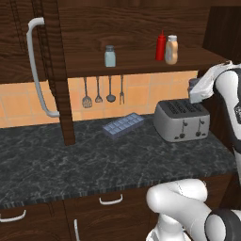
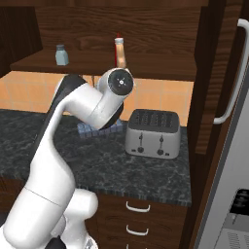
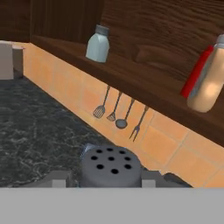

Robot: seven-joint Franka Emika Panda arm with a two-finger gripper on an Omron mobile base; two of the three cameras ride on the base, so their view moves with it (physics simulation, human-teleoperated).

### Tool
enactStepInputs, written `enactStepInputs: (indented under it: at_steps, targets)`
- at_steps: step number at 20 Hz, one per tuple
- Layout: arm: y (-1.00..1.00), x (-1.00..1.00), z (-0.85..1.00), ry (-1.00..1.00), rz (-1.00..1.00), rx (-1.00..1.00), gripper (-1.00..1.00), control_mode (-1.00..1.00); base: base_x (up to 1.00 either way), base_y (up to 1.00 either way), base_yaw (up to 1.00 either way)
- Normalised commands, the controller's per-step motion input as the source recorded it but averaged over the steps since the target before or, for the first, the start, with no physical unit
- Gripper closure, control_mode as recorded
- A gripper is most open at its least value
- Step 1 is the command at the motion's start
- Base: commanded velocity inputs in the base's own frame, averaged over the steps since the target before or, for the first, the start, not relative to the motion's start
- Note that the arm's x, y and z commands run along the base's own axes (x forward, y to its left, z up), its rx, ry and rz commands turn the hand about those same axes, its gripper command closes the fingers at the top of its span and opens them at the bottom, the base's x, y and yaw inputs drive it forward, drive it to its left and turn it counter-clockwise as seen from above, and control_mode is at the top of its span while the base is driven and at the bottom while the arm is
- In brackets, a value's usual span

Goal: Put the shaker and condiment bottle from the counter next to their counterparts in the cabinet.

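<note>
- Closest to the hand camera, the shaker [image 3: 111, 168] sat clamped between the gripper [image 3: 105, 178] fingers, its perforated grey cap facing up.
- Beyond the gripper, the twin shaker [image 3: 98, 43] stood on the cabinet [image 1: 141, 28] shelf.
- Further along that shelf, the condiment bottle [image 3: 209, 85] stood touching the red squeeze bottle [image 3: 195, 74].
- Below the gripper lay the counter [image 1: 94, 160], with the toaster [image 1: 181, 120] farther back.
- Utensils [image 3: 118, 114] hung on the tiled wall under the shelf.
</note>
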Motion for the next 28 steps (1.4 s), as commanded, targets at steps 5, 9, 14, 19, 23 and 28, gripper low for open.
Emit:
enactStepInputs:
  at_steps: [5,9,14,19,23,28]
  targets:
    - [0.55,-0.02,0.35,-0.16,0.11,0.03,1.0,-1.0,0.0,0.0,0.0]
    - [0.03,0.15,0.69,-0.06,0.1,0.0,1.0,-1.0,0.0,0.0,0.0]
    - [0.01,0.41,0.62,0.0,0.06,0.0,1.0,-1.0,0.0,0.0,0.0]
    - [0.35,0.3,0.4,0.04,0.1,0.0,1.0,-1.0,0.0,0.0,0.0]
    - [0.33,0.14,0.36,0.0,0.12,0.0,1.0,-1.0,0.0,0.0,0.0]
    - [0.25,0.18,0.17,0.04,0.06,0.01,1.0,-1.0,0.0,0.0,0.0]
